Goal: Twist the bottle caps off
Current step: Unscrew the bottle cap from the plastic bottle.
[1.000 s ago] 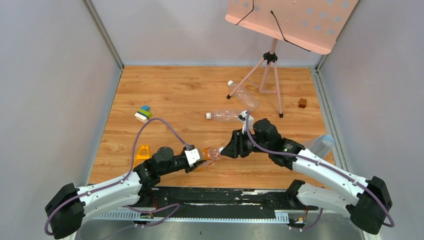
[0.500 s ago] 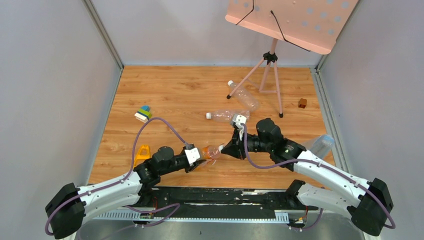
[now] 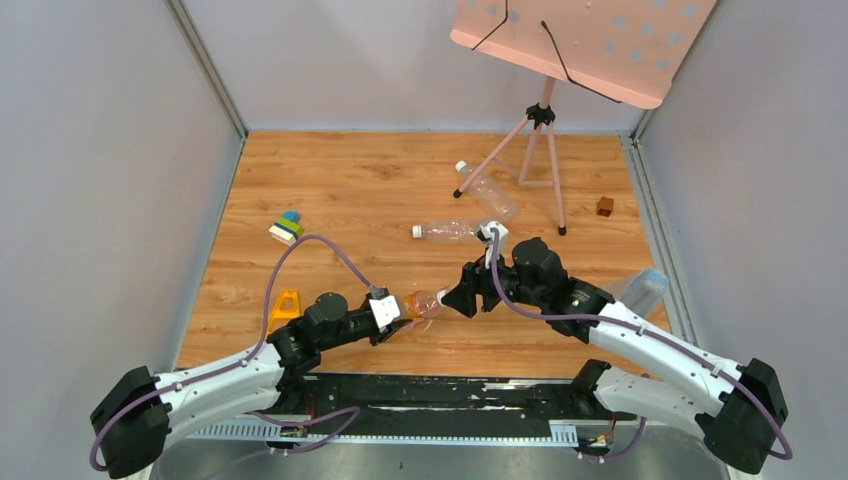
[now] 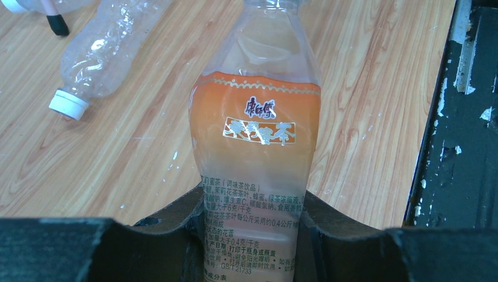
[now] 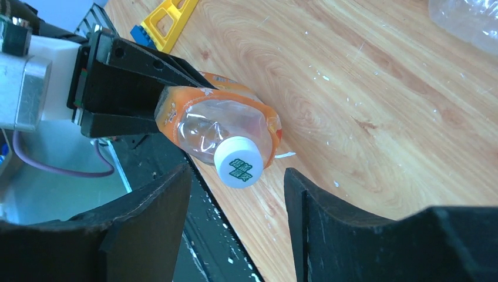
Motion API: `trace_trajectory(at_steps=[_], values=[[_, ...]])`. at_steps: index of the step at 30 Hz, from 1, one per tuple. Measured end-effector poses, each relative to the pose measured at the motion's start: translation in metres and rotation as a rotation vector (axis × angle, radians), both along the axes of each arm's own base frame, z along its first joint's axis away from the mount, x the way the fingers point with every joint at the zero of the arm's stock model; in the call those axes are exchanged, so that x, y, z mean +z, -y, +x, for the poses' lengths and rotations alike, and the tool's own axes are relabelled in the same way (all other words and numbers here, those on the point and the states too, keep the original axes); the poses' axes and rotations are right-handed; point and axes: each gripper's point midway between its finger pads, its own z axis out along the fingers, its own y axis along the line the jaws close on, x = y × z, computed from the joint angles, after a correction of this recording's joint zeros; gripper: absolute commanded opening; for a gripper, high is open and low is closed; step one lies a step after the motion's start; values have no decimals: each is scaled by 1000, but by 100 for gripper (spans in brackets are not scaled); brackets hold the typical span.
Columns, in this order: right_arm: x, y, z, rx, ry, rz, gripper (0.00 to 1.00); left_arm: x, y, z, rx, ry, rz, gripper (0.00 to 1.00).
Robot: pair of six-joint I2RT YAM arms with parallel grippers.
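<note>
My left gripper [image 3: 398, 313] is shut on the lower body of a clear bottle with an orange label [image 3: 421, 306], holding it just above the table's near edge. The left wrist view shows the bottle [image 4: 255, 126] squeezed between the fingers, gripper [image 4: 253, 235]. Its white cap [image 5: 238, 163] points at my right gripper [image 5: 238, 200], which is open; the cap sits just in front of the gap between the jaws, untouched. In the top view the right gripper [image 3: 457, 298] is right beside the cap [image 3: 441, 298].
Two clear capped bottles lie mid-table [image 3: 447, 232] and further back [image 3: 488, 190]; another bottle [image 3: 640, 290] lies at the right edge. A pink tripod stand [image 3: 540, 150], a brown cube [image 3: 605, 206], toy blocks [image 3: 287, 227] and a yellow piece [image 3: 285, 305] are around.
My right wrist has rolled back and forth while its gripper stayed at the bottle's cap end. The left arm and the bottle have not moved.
</note>
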Motion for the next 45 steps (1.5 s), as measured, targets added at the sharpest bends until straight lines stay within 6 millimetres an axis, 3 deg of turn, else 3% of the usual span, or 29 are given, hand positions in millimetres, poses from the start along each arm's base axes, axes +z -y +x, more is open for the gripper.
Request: trace_trajectory(at_steps=[7, 16, 22, 27, 33, 37, 45], values=[[0, -2, -2, -51, -93, 34, 56, 0, 0, 0, 0, 0, 0, 0], [-23, -7, -2, -50, -181, -8, 47, 0, 0, 0, 0, 0, 0, 0], [-22, -7, -2, -46, -199, 1, 51, 0, 0, 0, -2, -1, 0, 0], [-21, -5, 2, -61, -205, 12, 48, 0, 0, 0, -2, -1, -1, 0], [-18, -11, 0, -40, -224, 41, 27, 0, 0, 0, 0, -1, 1, 0], [-17, -13, 0, -23, -229, 47, 1, 0, 0, 1, 4, -1, 1, 0], [-16, -13, -2, 137, -43, 5, 0, 0, 0, 0, 1, 0, 1, 0]])
